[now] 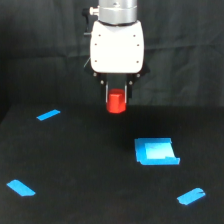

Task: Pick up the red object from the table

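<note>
Table [75, 165] is matte black, with blue tape strips [48, 114] scattered across it and a flat blue sheet [156, 152] toward the exterior view's right. xArm gripper [116, 98] hangs above the table's far side, jaws closed narrowly on the red cylinder [116, 102], which looks clear of the table. Only its upper part sits between the fingers [106, 92], so the main risk is slip: a jerk or quick move could drop it, and it would probably roll
</note>
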